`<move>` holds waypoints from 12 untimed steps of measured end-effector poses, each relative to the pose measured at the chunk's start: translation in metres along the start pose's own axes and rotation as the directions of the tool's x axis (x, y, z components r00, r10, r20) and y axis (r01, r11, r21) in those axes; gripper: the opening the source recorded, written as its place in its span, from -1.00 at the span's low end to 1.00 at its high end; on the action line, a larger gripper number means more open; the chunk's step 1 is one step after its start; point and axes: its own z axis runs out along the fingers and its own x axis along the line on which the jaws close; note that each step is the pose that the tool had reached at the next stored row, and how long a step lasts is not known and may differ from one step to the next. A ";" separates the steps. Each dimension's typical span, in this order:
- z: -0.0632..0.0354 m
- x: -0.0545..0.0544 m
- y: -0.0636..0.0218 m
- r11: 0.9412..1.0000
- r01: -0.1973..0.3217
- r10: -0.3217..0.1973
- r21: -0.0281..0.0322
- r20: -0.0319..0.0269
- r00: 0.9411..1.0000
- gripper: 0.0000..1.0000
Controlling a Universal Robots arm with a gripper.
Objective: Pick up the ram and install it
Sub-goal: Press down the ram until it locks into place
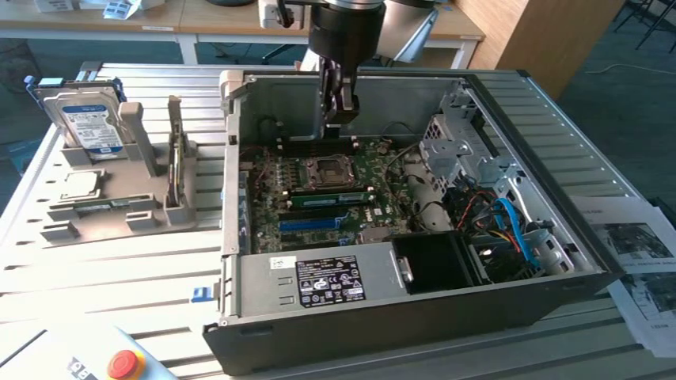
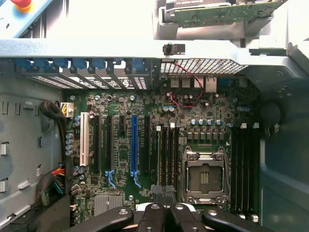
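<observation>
Your claw (image 1: 340, 119) is closed with nothing between its fingers. It hangs inside the open case (image 1: 423, 293), above the board (image 1: 396, 186) and near the empty socket (image 1: 322, 170). In the wrist view the closed tips (image 2: 164, 195) sit over the dark slots just beside that socket (image 2: 205, 176).

The ram (image 2: 217, 14) looks to be inside the case, seated in a slot. Another green stick stands on edge in the grey stand (image 1: 158, 214) on the surface (image 1: 106, 269), to the exterior view's left (image 1: 176, 150). It is well apart from your claw.

A green strip (image 1: 332, 197) lies along a slot beside the socket, and from this angle it looks to be a seated stick.

Going by the stick in the slot, I'd judge the task done. The pickup looks done, and so do the carry into the case or the seating in a slot.
</observation>
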 end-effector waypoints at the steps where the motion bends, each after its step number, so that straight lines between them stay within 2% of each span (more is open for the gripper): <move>1: 0.0000 0.000 0.0000 1.000 0.000 0.000 0.000 0.000 1.000 -0.80; 7: 0.0000 0.000 0.0000 1.000 -0.002 0.002 0.000 0.000 1.000 -0.80; 12: 0.0000 0.000 0.0000 0.998 -0.063 0.063 -0.001 0.001 0.998 -0.80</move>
